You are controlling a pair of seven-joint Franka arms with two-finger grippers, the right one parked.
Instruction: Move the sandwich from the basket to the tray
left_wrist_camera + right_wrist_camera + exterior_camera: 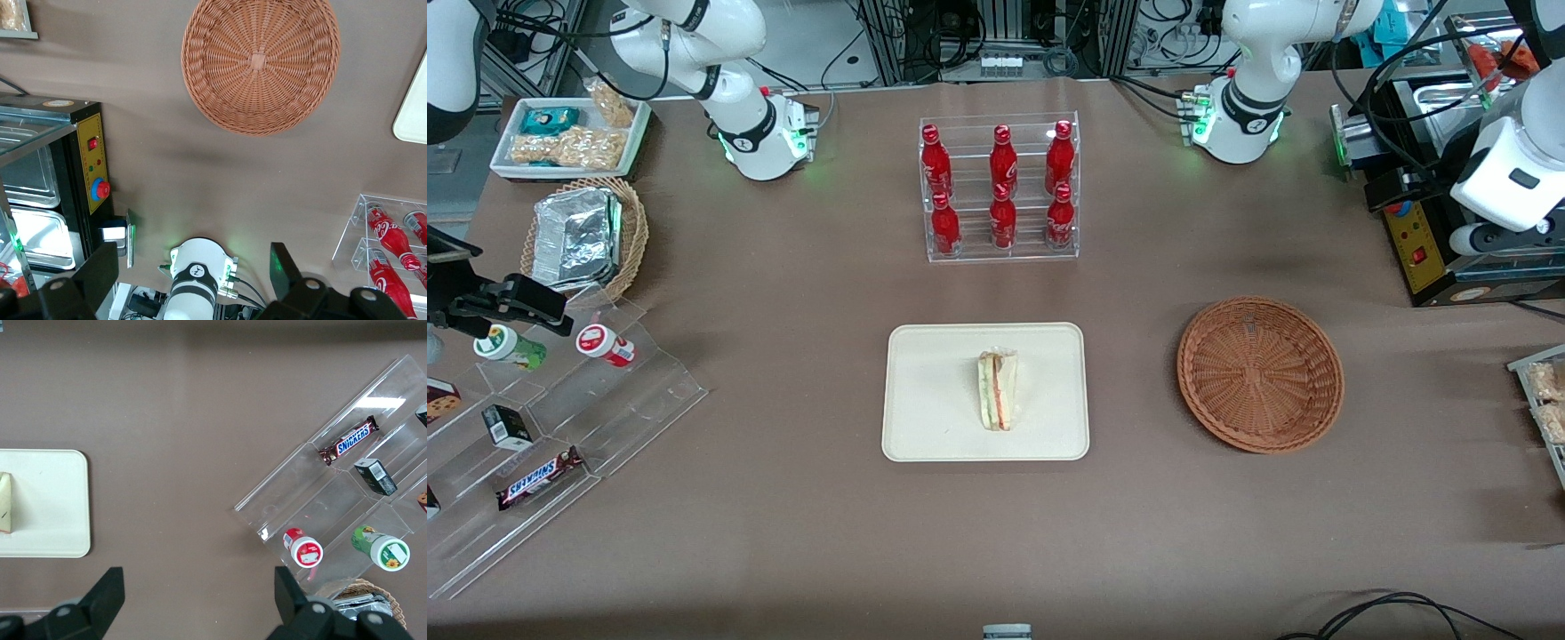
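The sandwich [997,389] lies on the cream tray [934,391] in the middle of the table, its filling edge showing. The reddish-brown basket [1260,373] beside the tray, toward the working arm's end, holds nothing. My left arm [1507,169] is raised at that end of the table. In the left wrist view its gripper [193,270] hangs high above the table, open with nothing between the fingers [100,273], well away from the basket [260,63]. A corner of the tray [415,113] shows there too. The right wrist view catches the sandwich [5,503] on the tray [47,500].
A clear rack of red bottles [1000,187] stands farther from the front camera than the tray. A black toaster oven with a red button [1418,240] sits under the raised arm. An acrylic snack stand [560,427], a tan basket with foil [583,236] and a white snack tray [569,133] occupy the parked arm's end.
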